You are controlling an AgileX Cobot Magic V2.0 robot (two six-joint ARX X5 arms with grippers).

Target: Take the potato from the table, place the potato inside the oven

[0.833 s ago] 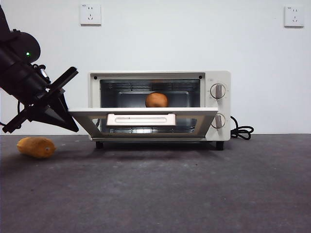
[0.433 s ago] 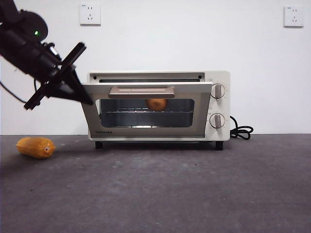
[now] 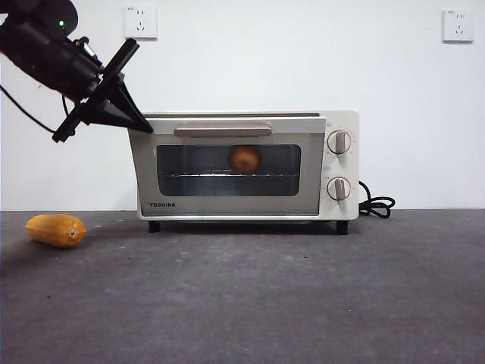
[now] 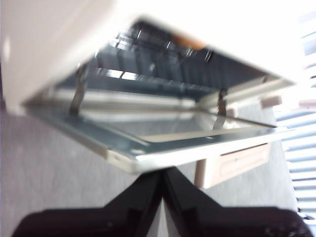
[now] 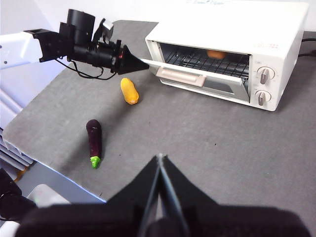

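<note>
Frontally, we see the potato (image 3: 245, 159) inside the oven (image 3: 242, 165), beyond our left gripper (image 3: 135, 125) at the door's corner. Wrist views show left gripper (image 4: 163, 173) and right gripper (image 5: 159, 159) jaws pressed together, empty.

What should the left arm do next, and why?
Probably press the door fully shut. The potato sits on the rack inside the oven, the left gripper, jaws shut, is at the door's top corner, and the wrist views show the door ajar.
</note>
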